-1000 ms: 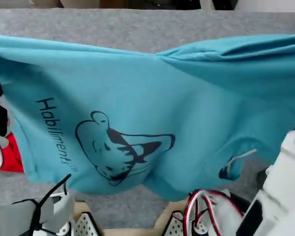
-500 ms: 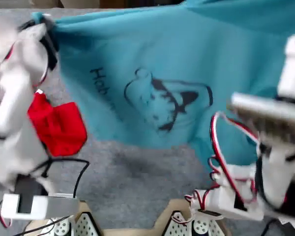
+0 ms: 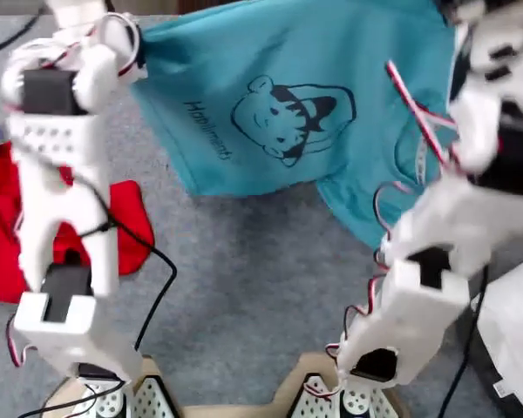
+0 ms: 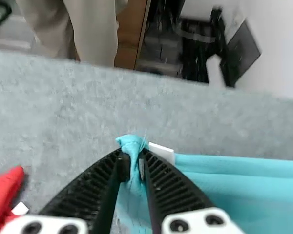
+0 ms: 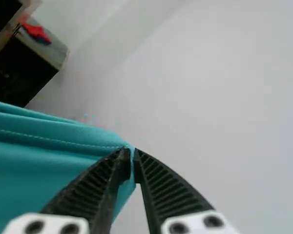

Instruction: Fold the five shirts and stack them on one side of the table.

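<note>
Just changed: the teal shirt (image 3: 288, 96), a second ago spread wide and close under the high camera, now hangs stretched at the far side of the grey surface (image 3: 244, 279), print facing up.
Task meaning: probably the lay-out step. The shirt is being drawn flat before any fold, so folding and stacking are not yet begun for it.
Left arm (image 3: 61, 174): has swung down and outward, now reaching far across with its wrist at the shirt's far corner.
Right arm (image 3: 444, 226): likewise lowered, extended high to the other far corner.
Red shirt (image 3: 9, 226): uncovered since then, lying crumpled beside the left arm, apart from the teal one.
Left claw (image 4: 131, 163): clenched on a bunched teal corner.
Right claw (image 5: 129, 155): pinching the teal hem edge, lifted off the surface.
</note>
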Robot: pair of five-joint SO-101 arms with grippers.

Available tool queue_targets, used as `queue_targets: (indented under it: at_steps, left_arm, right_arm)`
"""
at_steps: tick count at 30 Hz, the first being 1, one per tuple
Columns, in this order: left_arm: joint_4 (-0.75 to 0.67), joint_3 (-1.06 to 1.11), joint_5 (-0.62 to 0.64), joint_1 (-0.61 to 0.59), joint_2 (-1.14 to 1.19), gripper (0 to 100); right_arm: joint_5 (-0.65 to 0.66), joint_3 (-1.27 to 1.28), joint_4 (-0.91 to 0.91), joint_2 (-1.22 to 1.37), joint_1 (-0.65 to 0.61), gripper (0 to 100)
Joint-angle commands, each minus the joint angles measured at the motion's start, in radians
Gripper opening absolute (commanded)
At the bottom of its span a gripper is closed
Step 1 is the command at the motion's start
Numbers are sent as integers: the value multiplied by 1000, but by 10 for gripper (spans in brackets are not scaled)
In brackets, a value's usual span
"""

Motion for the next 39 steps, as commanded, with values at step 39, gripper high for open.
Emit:
queue_targets:
  at_steps: [39]
  left_arm:
    - [489,-206,29,98,-423,19]
  right_arm:
    - [-146,-30,437,-615,25,6]
